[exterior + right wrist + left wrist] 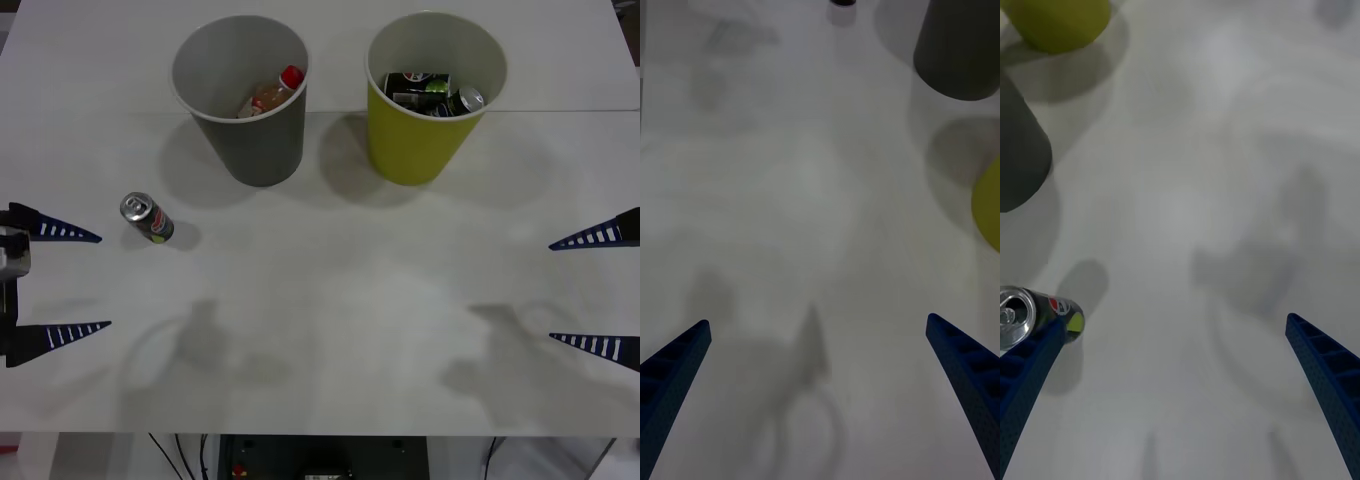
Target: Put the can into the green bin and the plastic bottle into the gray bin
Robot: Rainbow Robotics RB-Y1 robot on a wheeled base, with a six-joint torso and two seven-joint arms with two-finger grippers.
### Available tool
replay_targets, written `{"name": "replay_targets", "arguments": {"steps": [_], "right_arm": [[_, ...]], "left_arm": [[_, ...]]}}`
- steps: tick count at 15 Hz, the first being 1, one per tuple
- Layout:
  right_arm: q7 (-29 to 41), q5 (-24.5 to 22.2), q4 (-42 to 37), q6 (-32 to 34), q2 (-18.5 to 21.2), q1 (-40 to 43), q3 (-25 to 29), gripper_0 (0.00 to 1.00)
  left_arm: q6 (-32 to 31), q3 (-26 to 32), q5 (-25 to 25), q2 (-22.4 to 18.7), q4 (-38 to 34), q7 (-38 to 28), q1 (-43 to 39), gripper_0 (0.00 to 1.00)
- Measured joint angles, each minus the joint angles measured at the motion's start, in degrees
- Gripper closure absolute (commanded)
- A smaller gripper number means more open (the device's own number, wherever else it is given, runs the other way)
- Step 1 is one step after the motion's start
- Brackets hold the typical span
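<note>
Left tool (pixel 60 283): spread wide, holding nothing, at 9 o'clock on the desk (pixel 330 300).
Right tool (pixel 598 290): spread wide, holding nothing, at 3 o'clock.
Can (pixel 147 218): standing upright on the desk, near the left tool, at 10 o'clock.
Plastic bottle (pixel 272 93): inside the gray bin (pixel 250 140), at 11 o'clock.
Green bin (pixel 420 140): at 1 o'clock, beside the gray bin, with black-and-green cans (pixel 432 93) inside.

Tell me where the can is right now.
In the front view, the can stands upright on the table's left part, in front of the gray bin, near the open left gripper.
</note>
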State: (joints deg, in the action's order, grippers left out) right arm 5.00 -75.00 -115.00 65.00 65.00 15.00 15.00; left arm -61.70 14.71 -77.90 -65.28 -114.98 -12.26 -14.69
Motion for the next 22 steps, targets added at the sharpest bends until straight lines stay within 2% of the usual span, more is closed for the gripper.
{"name": "replay_targets", "arguments": {"steps": [5,10,17,20,22], "right_arm": [[0.00,0.00,0.00,0.00,0.00,0.00,0.00,0.00],[0.00,0.00,0.00,0.00,0.00,0.00,0.00,0.00],[0.00,0.00,0.00,0.00,0.00,0.00,0.00,0.00],[0.00,0.00,0.00,0.00,0.00,0.00,0.00,0.00],[0.00,0.00,0.00,0.00,0.00,0.00,0.00,0.00]], "left_arm": [[8.35,-0.38,-4.85,0.05,-2.19,-12.24,-2.40,0.00],[21.13,-1.01,-14.27,0.09,-7.57,-26.71,-8.98,0.00],[44.24,-13.89,-33.27,0.18,-7.61,-48.68,-9.43,0.00],[54.06,-21.21,-41.47,0.18,-4.82,-57.44,-7.71,0.00],[61.37,-27.58,-44.36,0.35,-0.27,-59.74,-4.26,0.00]]}}
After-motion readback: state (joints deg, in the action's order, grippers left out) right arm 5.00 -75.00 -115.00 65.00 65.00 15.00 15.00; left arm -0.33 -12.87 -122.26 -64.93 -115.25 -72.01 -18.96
